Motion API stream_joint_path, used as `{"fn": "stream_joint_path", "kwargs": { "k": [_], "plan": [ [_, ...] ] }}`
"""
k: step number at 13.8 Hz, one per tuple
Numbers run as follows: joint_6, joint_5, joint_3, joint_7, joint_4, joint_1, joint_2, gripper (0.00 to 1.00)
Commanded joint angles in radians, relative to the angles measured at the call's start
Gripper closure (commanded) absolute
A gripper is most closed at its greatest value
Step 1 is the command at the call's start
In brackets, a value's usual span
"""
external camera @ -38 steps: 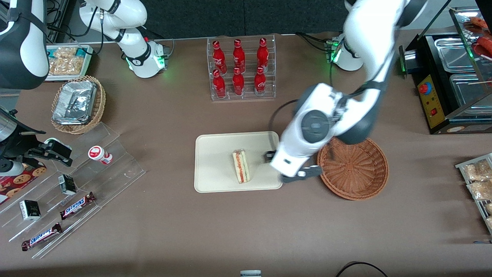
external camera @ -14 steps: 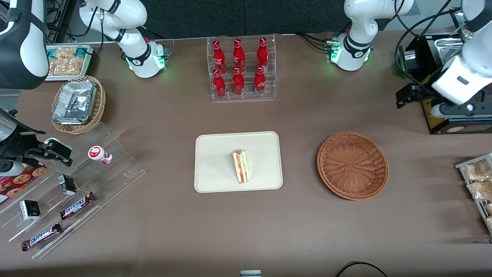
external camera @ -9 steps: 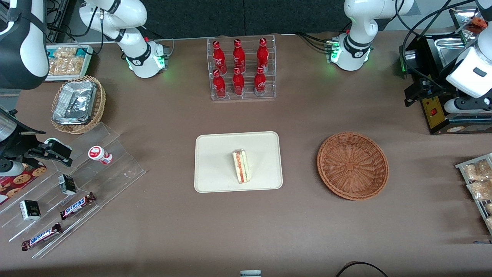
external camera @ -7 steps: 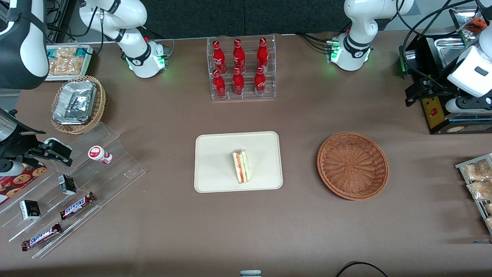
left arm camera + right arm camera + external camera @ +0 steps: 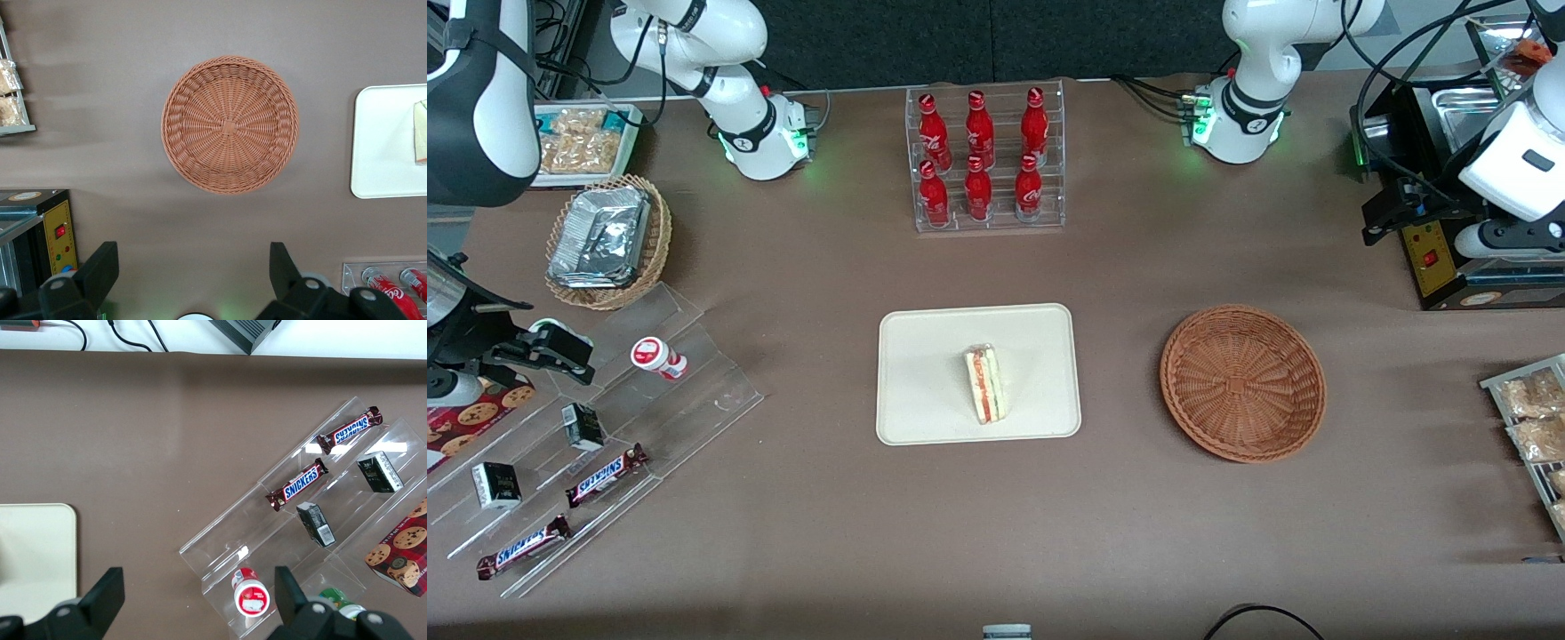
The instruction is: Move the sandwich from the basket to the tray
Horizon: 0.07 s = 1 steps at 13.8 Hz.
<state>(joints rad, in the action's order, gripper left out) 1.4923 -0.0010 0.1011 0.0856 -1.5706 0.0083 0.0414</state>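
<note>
The sandwich (image 5: 985, 384) lies on the cream tray (image 5: 925, 356), near the tray's middle. Its edge and the tray also show in the left wrist view, the sandwich (image 5: 420, 130) on the tray (image 5: 383, 147). The reddish-brown basket (image 5: 1242, 382) stands empty beside the tray, toward the working arm's end; it shows whole in the left wrist view (image 5: 229, 125). My left gripper (image 5: 1440, 224) hangs high above the table at the working arm's end, over the black appliance, well apart from the basket. It is open and empty (image 5: 193, 270).
A clear rack of red bottles (image 5: 985, 160) stands farther from the camera than the tray. A black appliance (image 5: 1432, 258) sits below the gripper. Snack packs (image 5: 1529, 413) lie near the basket. An acrylic stand (image 5: 596, 418) and a tan foil basket (image 5: 609, 240) are at the parked arm's end.
The left arm has drawn away from the tray and basket to the working arm's end of the table. The sandwich stays on the tray. In the last half second the gripper barely shifted.
</note>
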Motion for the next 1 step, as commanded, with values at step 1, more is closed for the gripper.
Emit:
{"fn": "stream_joint_path", "kwargs": {
  "k": [1],
  "plan": [
    [-0.029,0.013,0.005,-0.012,0.029,0.001,-0.011,0.00]
  ]
}}
